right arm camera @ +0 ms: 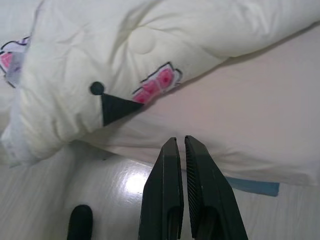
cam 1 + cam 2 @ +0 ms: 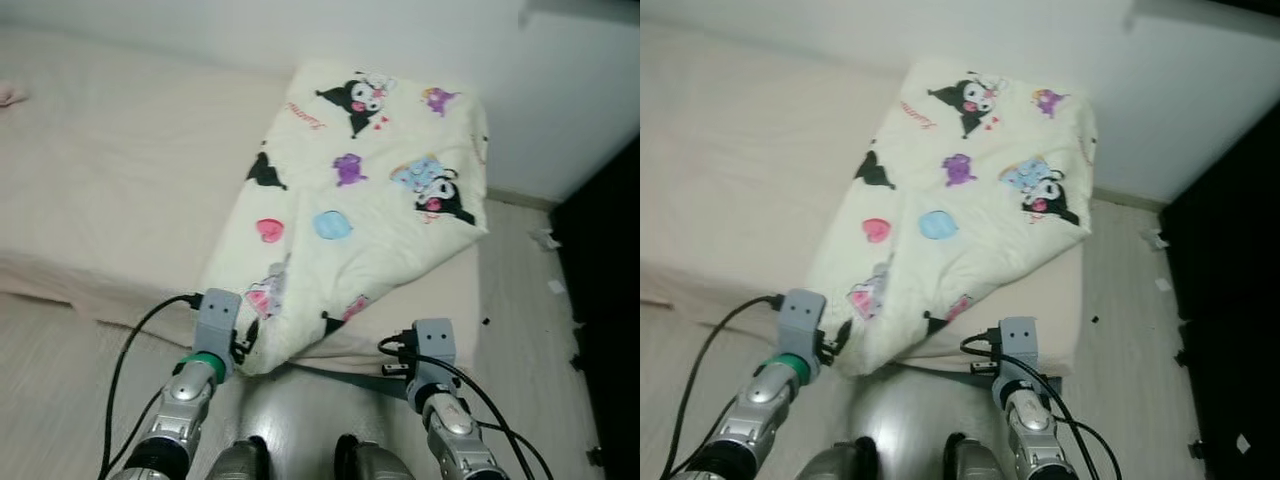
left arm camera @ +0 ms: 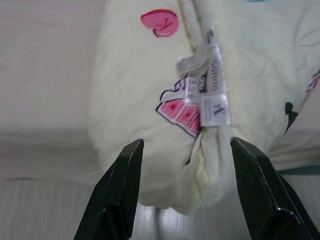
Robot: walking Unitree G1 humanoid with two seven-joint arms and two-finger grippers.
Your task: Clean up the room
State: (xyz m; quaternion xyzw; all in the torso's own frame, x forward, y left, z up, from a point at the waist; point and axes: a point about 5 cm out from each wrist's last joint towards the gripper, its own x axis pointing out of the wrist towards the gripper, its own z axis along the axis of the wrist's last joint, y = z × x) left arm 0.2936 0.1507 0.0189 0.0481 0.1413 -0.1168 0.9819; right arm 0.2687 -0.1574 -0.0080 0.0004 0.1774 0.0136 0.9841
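A cream quilt [image 2: 360, 200] printed with cartoon characters lies folded on the bed [image 2: 110, 180], one corner hanging over the bed's front edge. White care labels [image 3: 207, 85] are sewn at that corner. My left gripper [image 3: 182, 150] is open just in front of the hanging corner, its fingers [image 3: 122, 175] on either side of it without touching. My right gripper [image 1: 181, 150] is shut with nothing in it, pointing at the mattress edge below the quilt [image 1: 140, 55]. Both wrists [image 2: 215, 320] show low in the head views.
The bed's pale sheet [image 2: 710, 150] stretches to the left along a white wall. Pale wood floor [image 2: 520, 290] runs on the right, with small white scraps [image 2: 545, 240] near a dark piece of furniture [image 2: 610, 300]. My feet [image 2: 300, 460] stand at the bed's front edge.
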